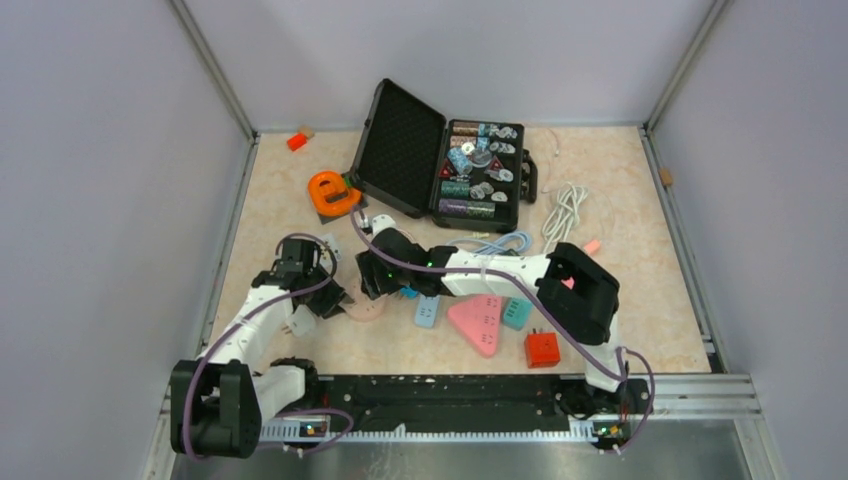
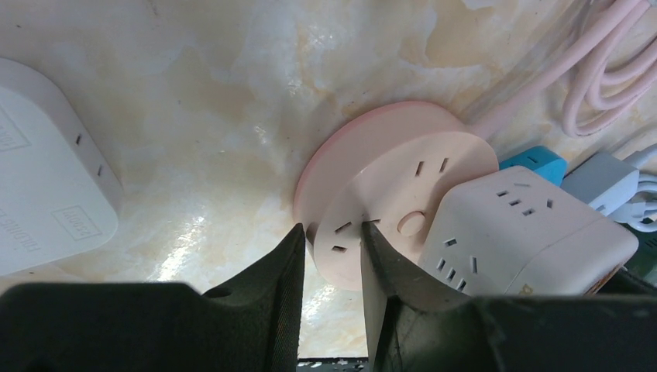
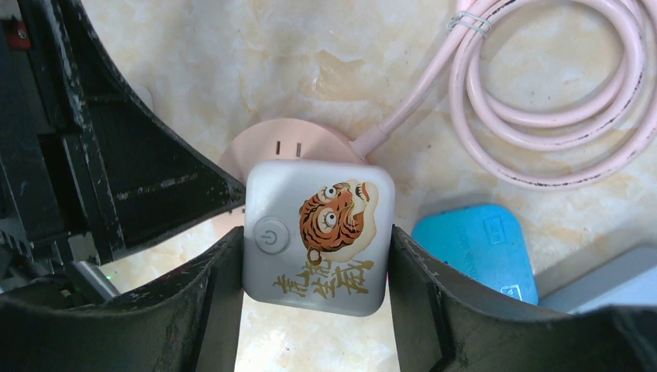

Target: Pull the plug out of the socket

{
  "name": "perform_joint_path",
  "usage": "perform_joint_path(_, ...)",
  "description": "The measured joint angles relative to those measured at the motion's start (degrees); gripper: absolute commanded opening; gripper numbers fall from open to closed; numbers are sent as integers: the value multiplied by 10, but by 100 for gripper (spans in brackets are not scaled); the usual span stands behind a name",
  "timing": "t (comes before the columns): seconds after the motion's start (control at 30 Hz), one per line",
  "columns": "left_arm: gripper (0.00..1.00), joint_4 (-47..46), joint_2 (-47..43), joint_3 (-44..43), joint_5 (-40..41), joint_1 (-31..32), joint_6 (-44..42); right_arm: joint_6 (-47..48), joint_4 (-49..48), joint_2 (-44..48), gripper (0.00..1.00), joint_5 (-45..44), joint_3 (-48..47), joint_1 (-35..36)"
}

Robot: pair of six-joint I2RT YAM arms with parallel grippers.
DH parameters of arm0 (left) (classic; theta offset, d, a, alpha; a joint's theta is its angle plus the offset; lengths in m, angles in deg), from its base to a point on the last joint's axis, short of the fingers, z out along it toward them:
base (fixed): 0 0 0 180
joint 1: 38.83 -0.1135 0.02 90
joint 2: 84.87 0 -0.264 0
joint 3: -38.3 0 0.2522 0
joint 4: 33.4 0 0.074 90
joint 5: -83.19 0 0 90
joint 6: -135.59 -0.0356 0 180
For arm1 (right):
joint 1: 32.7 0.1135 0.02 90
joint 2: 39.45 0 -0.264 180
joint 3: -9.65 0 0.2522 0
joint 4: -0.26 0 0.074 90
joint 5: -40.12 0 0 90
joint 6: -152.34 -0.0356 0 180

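Observation:
The socket is a round pink disc lying flat on the marble table, with a pink cable running off it. The plug is a white cube with a tiger print and a power button, and it sits against the socket's face. My right gripper is shut on the plug, one finger on each side of the cube. My left gripper is part open around the socket's rim, one finger outside it and one on its face. In the top view both grippers meet over the socket left of centre.
A blue adapter and the coiled pink cable lie right of the plug. A white adapter sits to the left. Behind stand an open black case and an orange reel. A pink triangular strip and red adapter lie nearer.

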Motion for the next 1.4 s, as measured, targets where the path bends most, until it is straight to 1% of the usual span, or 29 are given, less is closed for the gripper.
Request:
perform_joint_path(0.07,33,-4,1,0,-4,0,0,-6,-4,1,0,31,2,-13)
perform_joint_path(0.13,33,-9,1,0,-6,0,0,-7,-3,1,0,37,2,-17)
perform_joint_path(0.2,33,-8,4,0,-6,0,0,1,5,1,0,21,-2,-7)
perform_joint_path(0.33,33,-4,5,0,-8,0,2,17,31,-2,0,-39,-19,20)
perform_joint_path(0.43,33,-2,3,0,-8,0,2,23,39,-2,0,-57,-23,27)
perform_joint_path(0.5,33,-2,3,0,-6,0,3,21,38,-2,0,-47,-23,21)
perform_joint_path(0.63,33,-4,3,0,-6,0,7,5,39,-2,0,9,-22,-4)
perform_joint_path(0.7,33,-5,3,0,-3,0,7,8,43,-2,0,13,-23,-6)
perform_joint_path(0.97,33,-8,2,0,11,0,6,52,75,-7,0,-70,-52,36)
perform_joint_path(1.07,33,-13,2,0,23,-2,6,53,77,-7,0,-61,-54,31)
perform_joint_path(1.23,33,-24,3,0,16,-3,2,29,78,-7,0,-6,-53,5)
perform_joint_path(1.4,34,-46,3,7,-3,5,-5,14,73,-7,0,2,-45,0)
